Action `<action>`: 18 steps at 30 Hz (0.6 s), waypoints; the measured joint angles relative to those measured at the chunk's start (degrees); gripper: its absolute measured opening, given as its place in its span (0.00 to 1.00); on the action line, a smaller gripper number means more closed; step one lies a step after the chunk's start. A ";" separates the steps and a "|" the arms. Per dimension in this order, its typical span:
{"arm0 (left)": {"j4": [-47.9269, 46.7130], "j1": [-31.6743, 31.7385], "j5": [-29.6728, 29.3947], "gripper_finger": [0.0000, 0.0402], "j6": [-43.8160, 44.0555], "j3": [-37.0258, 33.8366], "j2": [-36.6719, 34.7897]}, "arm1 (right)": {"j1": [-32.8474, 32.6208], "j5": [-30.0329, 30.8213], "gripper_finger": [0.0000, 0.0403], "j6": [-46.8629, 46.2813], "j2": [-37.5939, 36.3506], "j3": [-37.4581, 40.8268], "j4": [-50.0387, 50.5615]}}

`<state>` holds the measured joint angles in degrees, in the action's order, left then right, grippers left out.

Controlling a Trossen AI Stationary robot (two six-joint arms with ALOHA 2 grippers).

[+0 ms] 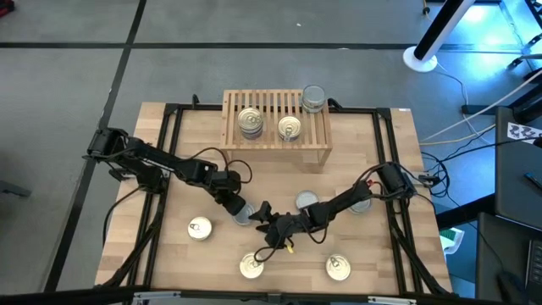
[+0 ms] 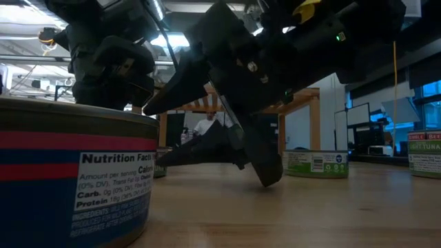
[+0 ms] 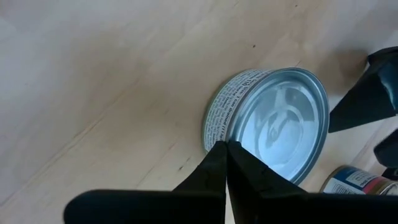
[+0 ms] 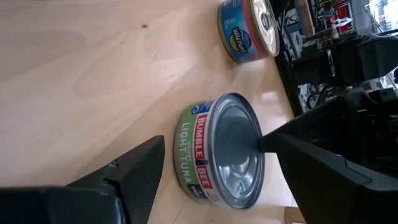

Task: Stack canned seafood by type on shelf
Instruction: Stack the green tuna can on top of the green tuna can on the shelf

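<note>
Near the middle of the desk [image 1: 169, 169], both hands crowd one silver-lidded tin [image 1: 243, 213]. The left hand [image 1: 238, 206] sits over its rim with fingers pressed together and holding nothing. The right hand [image 1: 264, 215] faces it with fingers spread wide, one on either side of the tin in the right wrist view but not yet touching its wall.

That tin [image 4: 221, 152] is short, round and rigid metal, so a firm squeeze should not dent it. It is probably fairly heavy for its size, and the smooth lid and paper label band could slip. The best hold looks to be across the label band, on opposite sides of the wall, below the raised rim.

Two gold-lidded tins [image 1: 250, 121] rest on the slatted shelf [image 1: 318, 135], with a silver one [image 1: 313, 98] at its back right corner. More tins lie loose around the desk, among them a gold-lidded one [image 1: 200, 228] at the left front.
</note>
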<state>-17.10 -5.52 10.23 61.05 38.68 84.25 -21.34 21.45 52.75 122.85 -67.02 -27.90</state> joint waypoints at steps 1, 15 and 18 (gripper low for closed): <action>0.00 0.00 0.10 0.00 0.10 0.00 0.00 | 0.00 0.00 0.76 -0.01 -0.02 0.00 0.14; -0.37 -0.04 0.49 0.00 0.60 0.02 -0.04 | 0.00 0.00 0.76 0.00 -0.11 0.00 0.92; -0.09 -0.05 0.51 0.00 0.57 0.02 -0.04 | 0.00 0.00 0.76 0.00 -0.11 0.00 0.94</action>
<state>-17.19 -5.57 10.74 61.63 38.70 84.20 -21.34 21.45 52.75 122.74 -67.02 -26.96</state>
